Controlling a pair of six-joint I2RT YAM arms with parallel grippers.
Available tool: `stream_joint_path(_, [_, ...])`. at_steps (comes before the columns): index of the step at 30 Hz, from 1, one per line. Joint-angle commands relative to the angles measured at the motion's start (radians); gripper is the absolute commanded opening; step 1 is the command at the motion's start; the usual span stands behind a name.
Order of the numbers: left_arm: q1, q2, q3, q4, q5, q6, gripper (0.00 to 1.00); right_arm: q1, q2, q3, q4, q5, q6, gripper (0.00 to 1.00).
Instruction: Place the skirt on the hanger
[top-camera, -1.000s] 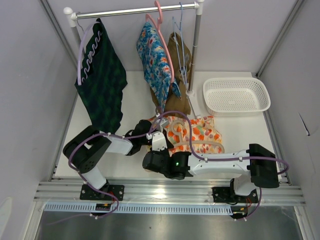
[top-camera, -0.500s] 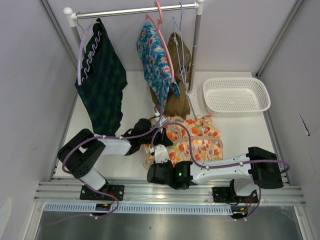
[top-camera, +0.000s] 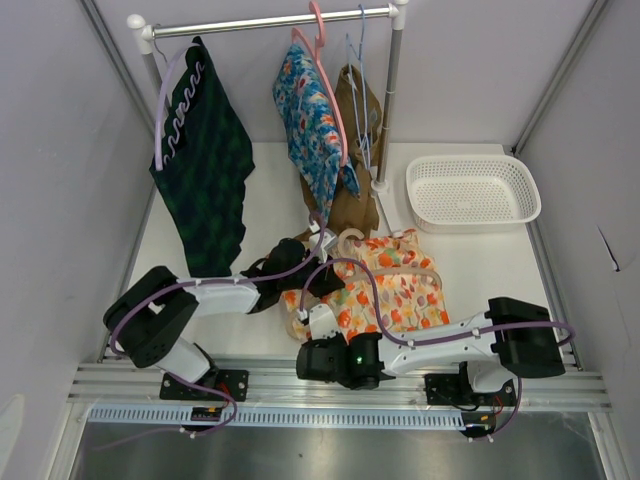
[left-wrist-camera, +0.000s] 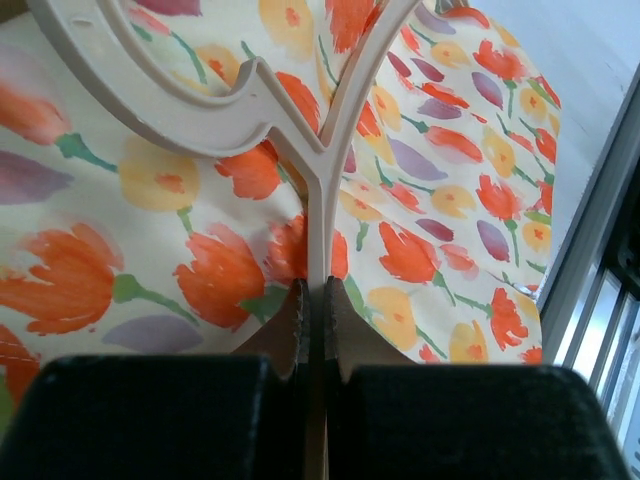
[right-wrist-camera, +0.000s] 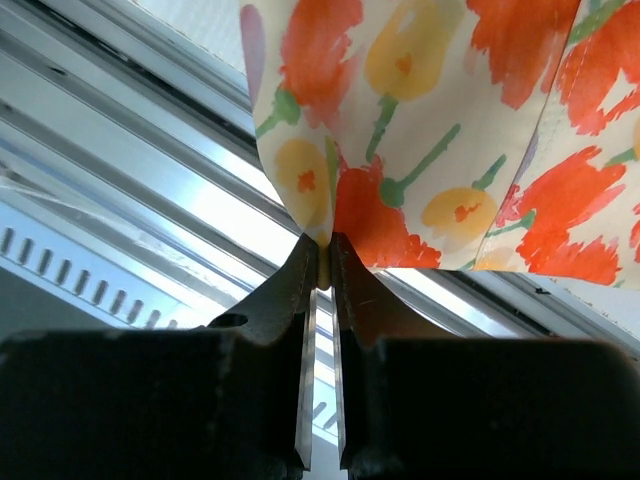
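Left gripper (left-wrist-camera: 315, 300) is clamping the hanger (left-wrist-camera: 322, 190) by its stem, and right gripper (right-wrist-camera: 322, 268) is pinching the skirt (right-wrist-camera: 400, 190) by its hem. The skirt is lying on the table (top-camera: 270, 190) beneath the hanger, apparently not yet fitted on.

Worktop (top-camera: 270, 200): one floral skirt (top-camera: 400, 290) lying spread out, a beige hanger (top-camera: 351, 239) lying across its far part, and one white basket (top-camera: 528, 200) near its far right corner. Left end effector (top-camera: 325, 282) at the hanger's neck; right end effector (top-camera: 304, 320) at the skirt's near left corner. Rail (top-camera: 250, 23) behind: dark green garment (top-camera: 205, 170), blue floral garment (top-camera: 310, 120), brown garment (top-camera: 357, 205), all hanging.
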Motion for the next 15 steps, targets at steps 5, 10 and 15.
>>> stream_joint_path(5, [0.001,-0.037,0.033,-0.059,-0.166,0.052,0.0,0.032,-0.043,-0.062,0.02,-0.037,0.048,0.08])
stream_joint_path(10, [-0.004,-0.038,0.029,-0.065,-0.208,0.049,0.0,0.05,-0.049,-0.085,0.043,-0.052,0.057,0.08])
stream_joint_path(15, [-0.01,-0.06,0.003,-0.037,-0.269,0.026,0.0,0.057,-0.027,-0.056,0.086,-0.089,0.016,0.09])
